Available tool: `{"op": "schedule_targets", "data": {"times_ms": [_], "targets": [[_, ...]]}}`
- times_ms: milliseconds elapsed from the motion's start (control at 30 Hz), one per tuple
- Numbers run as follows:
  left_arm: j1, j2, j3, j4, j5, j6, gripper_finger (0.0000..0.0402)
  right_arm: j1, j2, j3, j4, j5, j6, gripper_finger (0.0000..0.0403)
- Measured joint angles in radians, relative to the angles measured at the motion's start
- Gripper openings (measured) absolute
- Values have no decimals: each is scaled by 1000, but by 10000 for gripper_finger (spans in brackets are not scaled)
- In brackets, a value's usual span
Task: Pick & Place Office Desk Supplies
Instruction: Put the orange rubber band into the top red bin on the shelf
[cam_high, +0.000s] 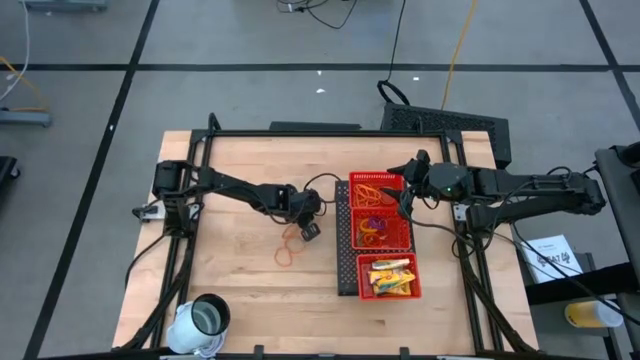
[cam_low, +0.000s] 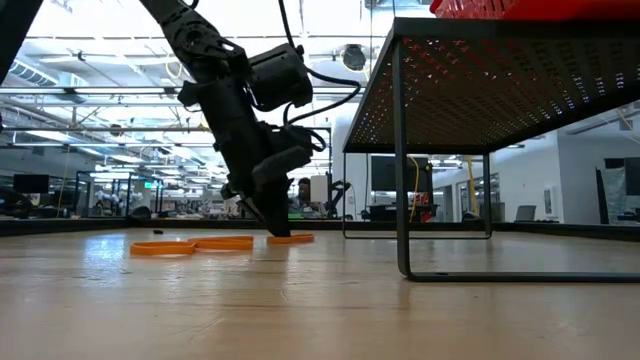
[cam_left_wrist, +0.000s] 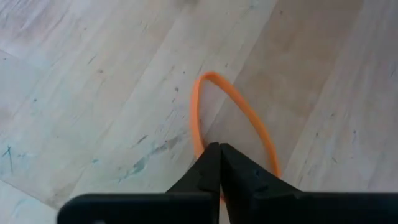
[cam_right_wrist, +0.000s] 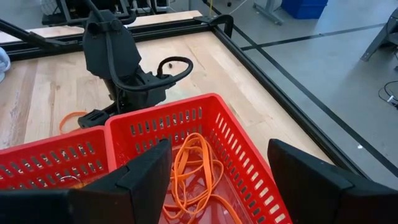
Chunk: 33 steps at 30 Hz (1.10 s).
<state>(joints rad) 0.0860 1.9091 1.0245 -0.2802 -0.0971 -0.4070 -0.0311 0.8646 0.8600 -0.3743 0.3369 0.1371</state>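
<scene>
1. No brand, label or legible writing anywhere; only a white sheet (cam_high: 549, 255) with unreadable print, off the table's right edge.
2. Far left, near the front corner: a round bin, a wrinkled white bag or cloth draped over its side, upright on the pale wooden table (cam_high: 240, 290) — planked, scuffed, framed by dark metal rails.
3. Left of centre: left gripper (cam_high: 303, 232) down at the tabletop, fingers (cam_left_wrist: 208, 171) pressed together, pinching the near edge of a thin orange rubber band (cam_left_wrist: 233, 118) — a narrow oval loop lying flat on the wood, extending away from the fingertips.
4. From table height, same gripper (cam_low: 280, 231) tilted, tip touching the wood among flat orange loops (cam_low: 195, 245) lying side by side; in the overhead view a second orange loop (cam_high: 285, 254) just in front of the gripper.
5. Centre-right: three separate red baskets, perforated plastic walls, in a row from back to front.
6. Back basket: a tangle of orange bands (cam_high: 372, 191). Middle basket: more bands with small purple and red pieces (cam_high: 374, 226). Front basket: yellow-orange rectangular packets (cam_high: 391, 277) in a heap.
7. Right: right gripper (cam_high: 404, 199) hovering over the back basket, fingers (cam_right_wrist: 146, 171) set wide apart, nothing between them — the banded tangle (cam_right_wrist: 196, 171) directly below.
</scene>
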Motion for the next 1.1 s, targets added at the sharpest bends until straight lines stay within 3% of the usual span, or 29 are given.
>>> {"op": "schedule_targets", "data": {"times_ms": [267, 533, 700, 833, 1100], "targets": [[0, -52, -5, -6, -9, -6, 3, 0, 0, 0, -1, 1, 0, 254], [-3, -210, -6, -43, -91, 31, 2, 0, 0, 0, -1, 1, 7, 254], [-11, -268, -3, -29, -25, 27, 4, 0, 0, 0, 0, 1, 7, 254], [-13, -233, -4, -41, 8, -35, 35, 0, 0, 0, 4, 1, 5, 254], [10, -84, -4, -40, -23, -123, 137, 0, 0, 0, 3, 1, 5, 254]]}}
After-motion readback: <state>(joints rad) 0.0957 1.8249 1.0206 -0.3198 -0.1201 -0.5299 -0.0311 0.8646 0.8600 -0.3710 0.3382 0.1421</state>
